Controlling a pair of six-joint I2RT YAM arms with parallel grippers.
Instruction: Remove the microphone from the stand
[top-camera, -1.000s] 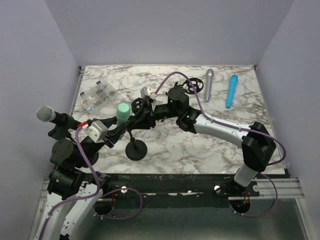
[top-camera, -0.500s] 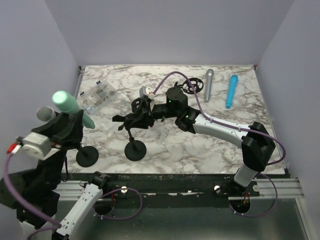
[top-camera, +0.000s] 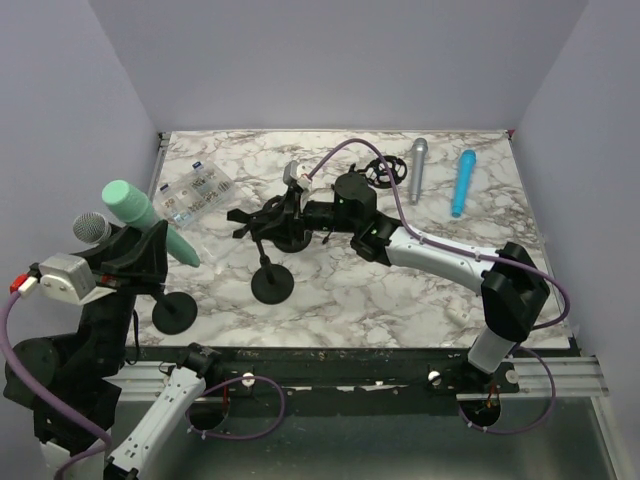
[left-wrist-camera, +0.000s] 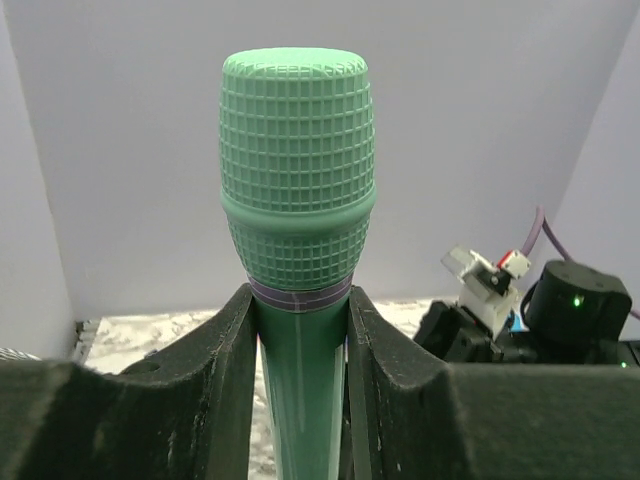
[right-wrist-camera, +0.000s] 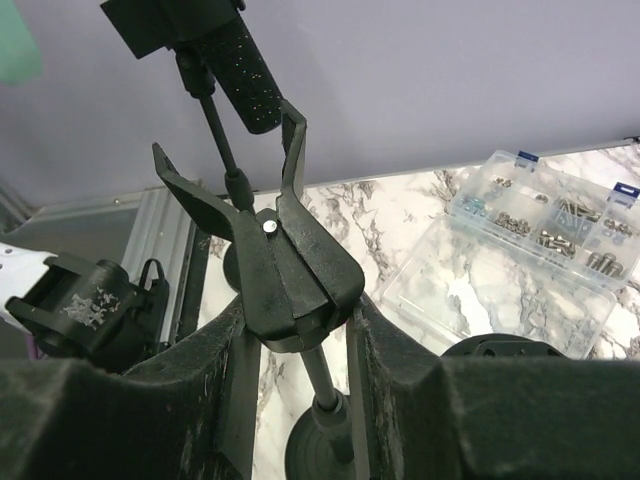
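Note:
The green microphone (top-camera: 140, 215) is out of the stand, held head-up at the far left in my left gripper (top-camera: 152, 250). In the left wrist view my left gripper (left-wrist-camera: 300, 340) is shut on the handle just below the green mesh head (left-wrist-camera: 298, 190). The black stand (top-camera: 270, 285) rests on its round base mid-table, and its clip (top-camera: 262, 222) is empty. My right gripper (top-camera: 288, 218) is shut on that clip. In the right wrist view the right gripper (right-wrist-camera: 297, 320) pinches the clip's base (right-wrist-camera: 290, 265), above the stand's pole (right-wrist-camera: 322, 378).
A second stand (top-camera: 172, 312) with a silver-headed microphone (top-camera: 90, 228) is at the left edge, close to my left arm. A clear parts box (top-camera: 195, 192) lies at back left. A grey microphone (top-camera: 417, 170), a blue one (top-camera: 462, 182) and a black mount (top-camera: 383, 172) lie at the back right.
My left gripper pulled the green microphone out of the clip and carried it up and to the left. My right gripper kept hold of the clip, which shifted slightly toward the back of the table.

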